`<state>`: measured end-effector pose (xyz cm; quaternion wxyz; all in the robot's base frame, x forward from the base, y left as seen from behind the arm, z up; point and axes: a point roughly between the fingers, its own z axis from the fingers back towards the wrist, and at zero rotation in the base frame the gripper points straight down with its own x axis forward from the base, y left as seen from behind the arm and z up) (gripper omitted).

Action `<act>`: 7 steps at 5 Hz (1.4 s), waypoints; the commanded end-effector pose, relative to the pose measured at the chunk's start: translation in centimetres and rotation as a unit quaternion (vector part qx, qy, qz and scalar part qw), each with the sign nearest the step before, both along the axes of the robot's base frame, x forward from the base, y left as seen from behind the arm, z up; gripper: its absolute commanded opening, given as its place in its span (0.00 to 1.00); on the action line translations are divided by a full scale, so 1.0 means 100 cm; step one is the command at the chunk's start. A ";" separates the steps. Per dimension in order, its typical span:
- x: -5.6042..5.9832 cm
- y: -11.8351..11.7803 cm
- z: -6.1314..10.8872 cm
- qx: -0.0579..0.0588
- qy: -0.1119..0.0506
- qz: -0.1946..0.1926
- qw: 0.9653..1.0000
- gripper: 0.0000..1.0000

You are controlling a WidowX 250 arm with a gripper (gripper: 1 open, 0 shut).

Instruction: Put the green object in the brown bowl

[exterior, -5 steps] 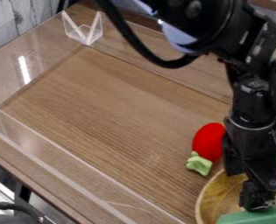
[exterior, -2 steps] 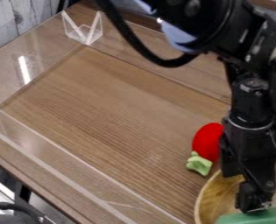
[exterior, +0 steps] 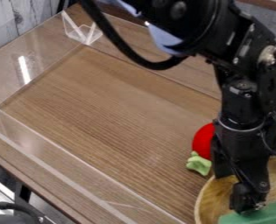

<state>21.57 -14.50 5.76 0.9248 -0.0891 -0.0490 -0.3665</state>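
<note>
The brown bowl (exterior: 213,205) sits at the bottom right corner, cut off by the frame edge. The pale mint-green object (exterior: 272,211) lies inside it, only partly in view at the corner. My gripper (exterior: 252,198) hangs straight down over the bowl with its dark fingers (exterior: 243,199) just left of the block. The jaws stand open and nothing is held between them. The arm hides part of the bowl's inside.
A red object (exterior: 206,138) and a small bright-green lumpy piece (exterior: 200,163) lie on the wooden tabletop just left of the bowl. Clear plastic walls (exterior: 35,61) border the table at the back left and along the front left edge.
The arm has shifted a little to the left over the bowl. The green block stays lying in the bowl.
</note>
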 end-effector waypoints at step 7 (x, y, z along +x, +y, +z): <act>0.023 -0.008 -0.033 -0.009 0.006 0.047 0.999 1.00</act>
